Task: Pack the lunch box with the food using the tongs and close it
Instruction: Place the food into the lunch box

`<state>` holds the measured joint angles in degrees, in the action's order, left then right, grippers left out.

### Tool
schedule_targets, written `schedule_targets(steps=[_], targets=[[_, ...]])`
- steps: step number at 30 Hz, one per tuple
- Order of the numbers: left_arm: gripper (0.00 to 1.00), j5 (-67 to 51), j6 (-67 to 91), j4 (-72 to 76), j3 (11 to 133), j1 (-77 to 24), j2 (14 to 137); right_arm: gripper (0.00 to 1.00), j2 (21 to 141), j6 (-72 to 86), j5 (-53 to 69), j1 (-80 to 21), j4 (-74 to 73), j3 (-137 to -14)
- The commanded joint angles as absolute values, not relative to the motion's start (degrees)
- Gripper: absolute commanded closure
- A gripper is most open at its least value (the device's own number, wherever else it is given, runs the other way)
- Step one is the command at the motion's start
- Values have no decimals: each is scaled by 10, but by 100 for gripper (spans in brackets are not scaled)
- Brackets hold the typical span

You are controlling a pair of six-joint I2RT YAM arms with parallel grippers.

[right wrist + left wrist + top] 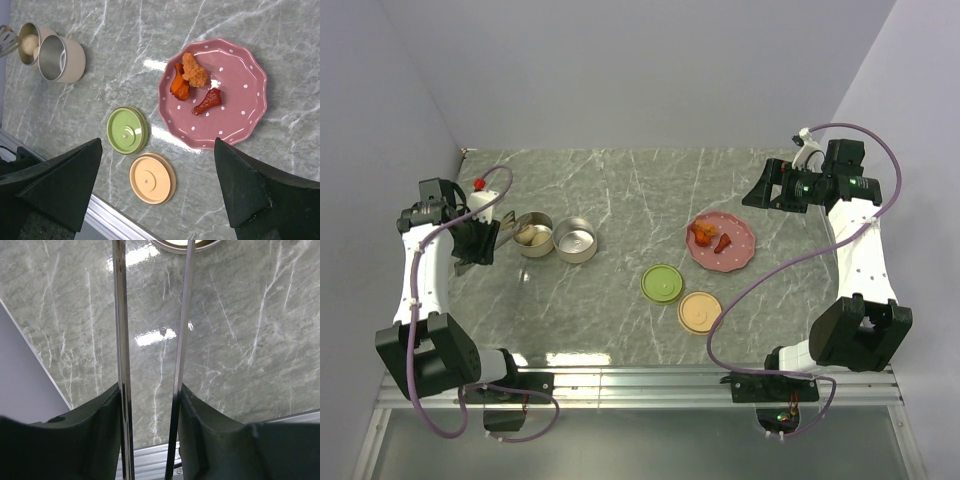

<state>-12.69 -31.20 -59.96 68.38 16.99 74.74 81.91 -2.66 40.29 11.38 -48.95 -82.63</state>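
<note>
The left hand point(150, 390) is grasping the tongs point(122, 340). Its fingers point(102, 425) are pressing from outside on the two thin silver arms, which are running side by side with a strip of bare surface point(620, 190) showing between them. The squeeze is looking only partial, so the tips are probably standing a little apart. The tongs are lying along the hand's own line and reaching rightward to the left tin point(533, 236) of the lunch box. That is giving the tips access to the tin while the bulky fingers are staying clear of its rim.

Two pale balls are sitting inside that tin and the tong tips are hovering at its left edge, so this is looking like the drop-off end of a carry. The right tin point(578, 243) is standing right beside it and showing an empty bottom.

The rest of the food is waiting well to the right on the pink dotted plate point(748, 245): an orange chunk point(180, 86), a crumbed beige piece point(195, 70) and a dark red piece point(207, 102), all bunching on one side of it. The green lid point(662, 283) and the peach lid point(699, 312) are lying flat between tins and plate, nearer the arms, so closing is not yet done.

The empty tin is standing directly between the tongs and the plate, and a low sweep could be clipping it. The right hand point(767, 190) is hanging released, with nothing between its fingers, just beyond the plate's far right edge and crowding that side.
</note>
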Motion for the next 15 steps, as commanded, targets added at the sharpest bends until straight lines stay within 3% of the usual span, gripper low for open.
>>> schedule_targets(steps=[1,10,15], targets=[[52,-128,-323,-583,708,166,744,0,824,-33,402,110,-490,-856],[48,-170,-315,-601,750,151,741,0,823,-34,403,109,-492,-858],[47,-187,-301,-609,808,69,751,0,823,-34,396,109,-491,-857]])
